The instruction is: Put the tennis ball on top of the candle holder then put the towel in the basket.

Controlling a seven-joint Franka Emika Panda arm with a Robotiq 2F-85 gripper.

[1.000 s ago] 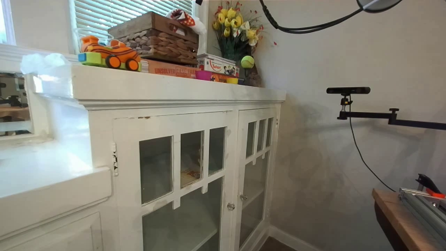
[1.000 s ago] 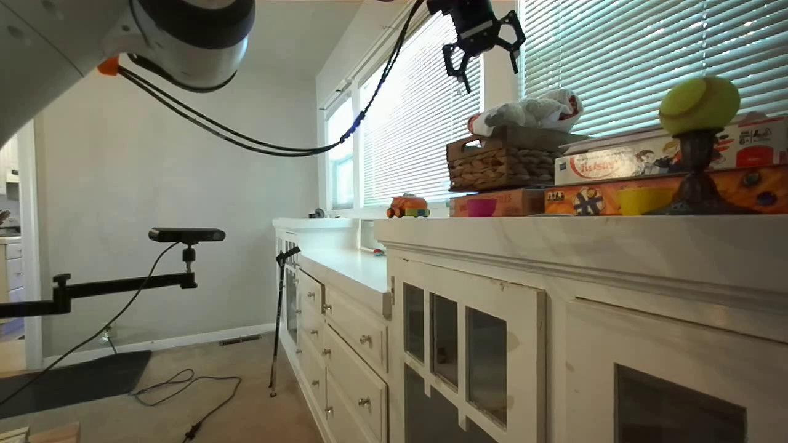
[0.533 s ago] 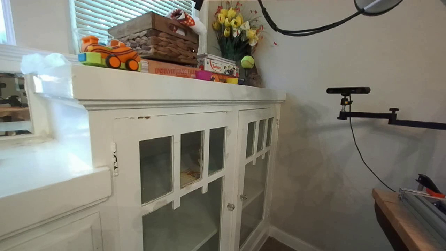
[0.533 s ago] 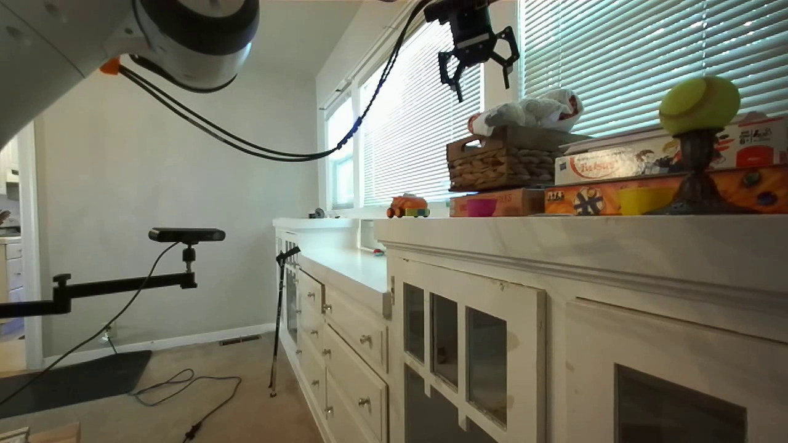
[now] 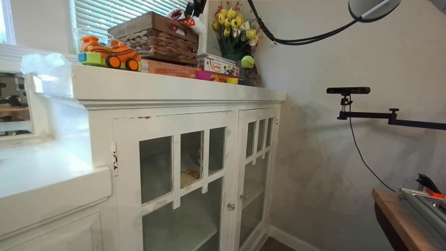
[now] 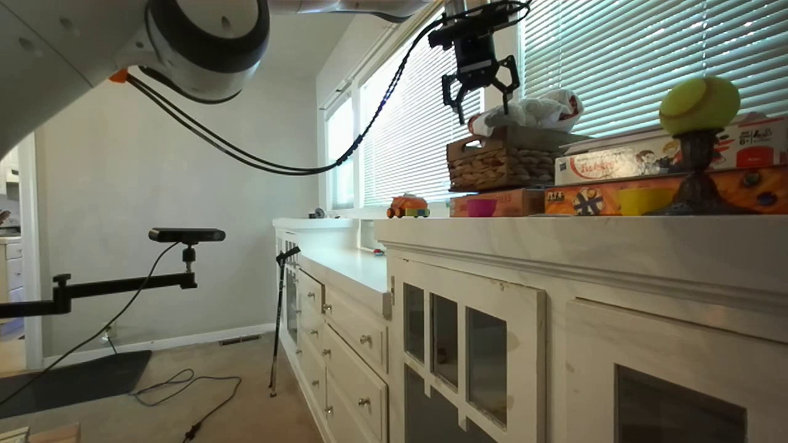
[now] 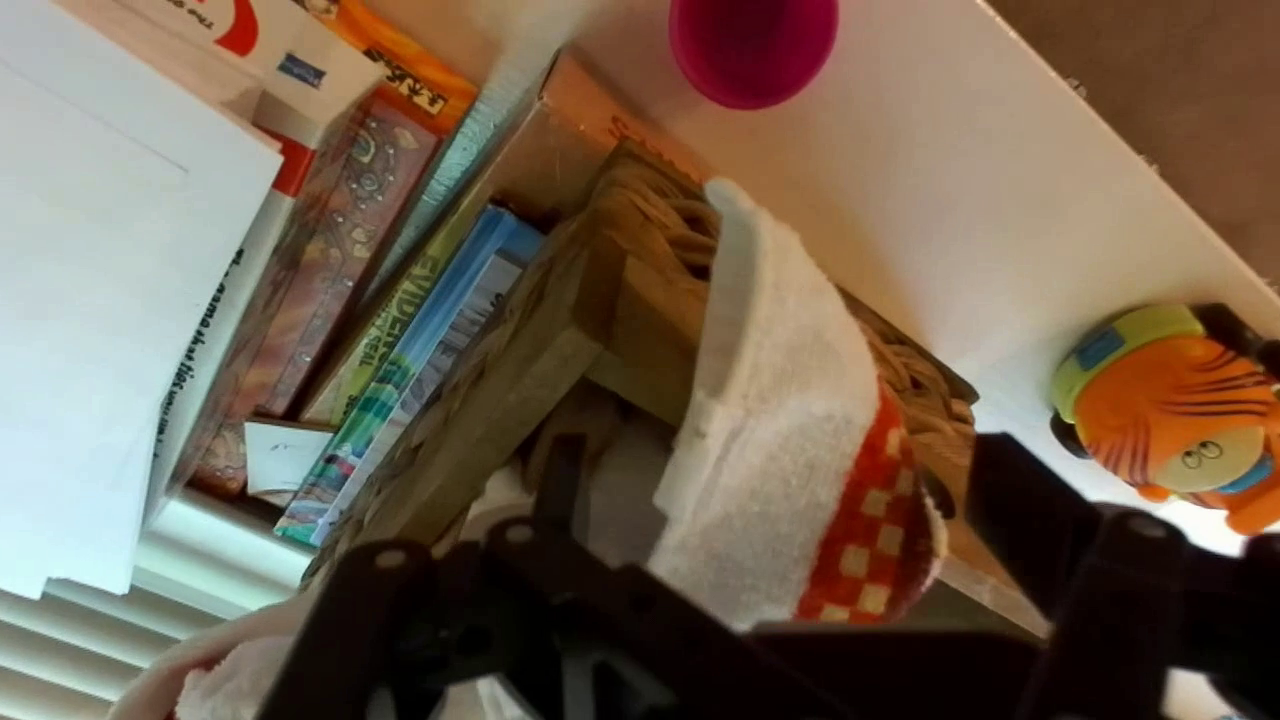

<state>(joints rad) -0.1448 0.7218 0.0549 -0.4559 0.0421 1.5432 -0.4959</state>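
Treat the first step as complete: find the fuzzy yellow-green tennis ball [image 6: 699, 106] seated on top of the dark, pedestal-shaped candle holder [image 6: 697, 160], well apart to one side of the black two-fingered tool [image 6: 484, 115]. Take the second step as in hand, before the grasp. Note jaws spread wide, holding nothing. Locate the red-banded white cloth towel [image 7: 770, 460] just below the tool, between the jaws in the wrist view, heaped across the rim of the brown woven wicker basket [image 6: 477, 172], apparently only partly inside. Leave contact unconfirmed. Next, lower onto a fold, close firmly, lift clear of the rim, then release inside.
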